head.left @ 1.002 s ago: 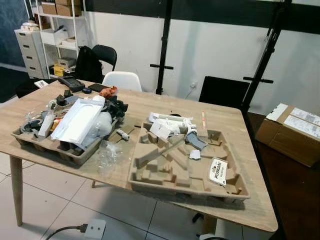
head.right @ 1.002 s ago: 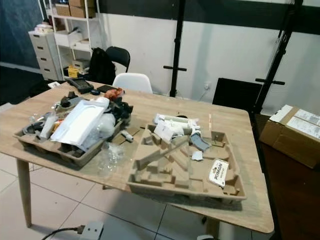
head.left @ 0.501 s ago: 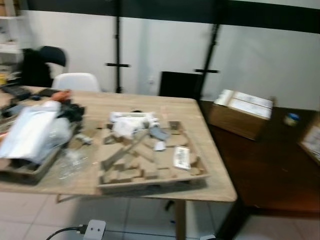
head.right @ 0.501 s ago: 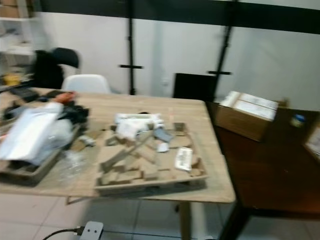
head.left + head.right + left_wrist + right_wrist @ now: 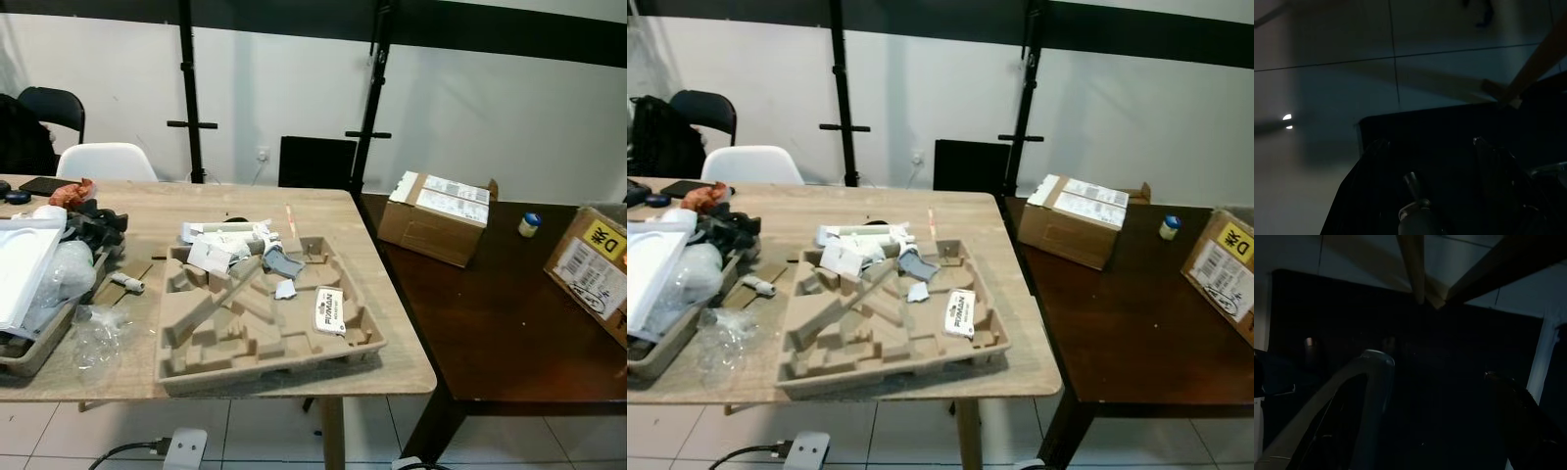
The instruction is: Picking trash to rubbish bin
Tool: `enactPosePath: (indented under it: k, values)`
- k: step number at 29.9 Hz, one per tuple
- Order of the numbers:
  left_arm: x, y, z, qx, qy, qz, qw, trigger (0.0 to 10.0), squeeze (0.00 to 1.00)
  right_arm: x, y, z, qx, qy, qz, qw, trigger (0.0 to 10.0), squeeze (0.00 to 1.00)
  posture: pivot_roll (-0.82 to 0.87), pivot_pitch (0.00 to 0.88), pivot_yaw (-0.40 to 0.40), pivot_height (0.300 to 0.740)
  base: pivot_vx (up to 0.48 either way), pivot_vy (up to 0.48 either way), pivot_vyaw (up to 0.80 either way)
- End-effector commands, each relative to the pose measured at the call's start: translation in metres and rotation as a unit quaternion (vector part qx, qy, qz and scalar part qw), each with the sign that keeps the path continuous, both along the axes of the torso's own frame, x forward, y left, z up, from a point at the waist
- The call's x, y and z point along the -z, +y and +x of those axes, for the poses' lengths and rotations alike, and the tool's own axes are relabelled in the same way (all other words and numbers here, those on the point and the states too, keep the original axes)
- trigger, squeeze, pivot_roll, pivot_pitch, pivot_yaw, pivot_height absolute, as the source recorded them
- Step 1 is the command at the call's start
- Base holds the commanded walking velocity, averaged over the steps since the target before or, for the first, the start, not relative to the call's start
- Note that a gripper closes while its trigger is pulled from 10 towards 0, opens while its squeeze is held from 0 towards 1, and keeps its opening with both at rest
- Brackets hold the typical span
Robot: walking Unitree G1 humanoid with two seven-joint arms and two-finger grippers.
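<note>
A brown pulp tray (image 5: 196, 367) lies on the light wooden table (image 5: 392, 352), holding crumpled white packaging (image 5: 220, 240), a grey scrap (image 5: 282, 262) and a white label card (image 5: 328, 308). Clear plastic wrap (image 5: 98, 328) lies loose to its left. At the table's left edge of view, a second pulp tray (image 5: 29, 352) carries a white bag (image 5: 20, 264) and dark clutter. Both arms hang low in the shade in front of the table. My left gripper (image 5: 1427, 143) and right gripper (image 5: 1435, 367) each show two fingers apart with nothing between them.
A dark brown table (image 5: 490, 313) adjoins on the right, bearing a cardboard box (image 5: 436, 215), a second box (image 5: 598, 269) and a small jar (image 5: 529, 223). A white chair (image 5: 106, 162) and black stands are behind. Part of my left arm shows above the tiled floor.
The camera has swung to the right, so the whole scene slid left and the dark table with its boxes came into view. Nothing on the tables moved.
</note>
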State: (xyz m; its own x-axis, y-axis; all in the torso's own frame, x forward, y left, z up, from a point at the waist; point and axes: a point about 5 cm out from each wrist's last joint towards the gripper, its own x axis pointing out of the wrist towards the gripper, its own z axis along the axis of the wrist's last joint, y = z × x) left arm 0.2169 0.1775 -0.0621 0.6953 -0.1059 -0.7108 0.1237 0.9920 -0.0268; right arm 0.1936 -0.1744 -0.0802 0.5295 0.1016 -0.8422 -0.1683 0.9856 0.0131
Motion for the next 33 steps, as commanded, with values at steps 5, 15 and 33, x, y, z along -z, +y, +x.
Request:
enactPosePath:
  k: [5, 15, 33]
  values:
    - [0.0017, -0.0012, -0.0022, -0.012, 0.004, -0.004, 1.0, 10.0, 0.0, -0.0002, -0.0036, -0.0004, 0.0, -0.001, -0.004, 1.0, 10.0, 0.0, 0.04, 0.021, -0.046, 0.74, 0.0, -0.192, 0.0]
    - [0.0008, -0.0018, 0.0, -0.005, 0.005, -0.002, 1.0, 10.0, 0.0, -0.0005, -0.004, 0.0001, 0.0, -0.002, -0.004, 1.0, 10.0, 0.0, 0.04, 0.016, -0.046, 0.74, 0.0, 0.0, 0.0]
    - [-0.0014, -0.0016, 0.0027, 0.016, -0.002, 0.004, 1.0, 10.0, 0.0, -0.0011, -0.0065, 0.0005, 0.003, -0.005, -0.003, 1.0, 10.0, 0.0, 0.04, 0.013, -0.049, 0.74, 0.0, 0.156, 0.0]
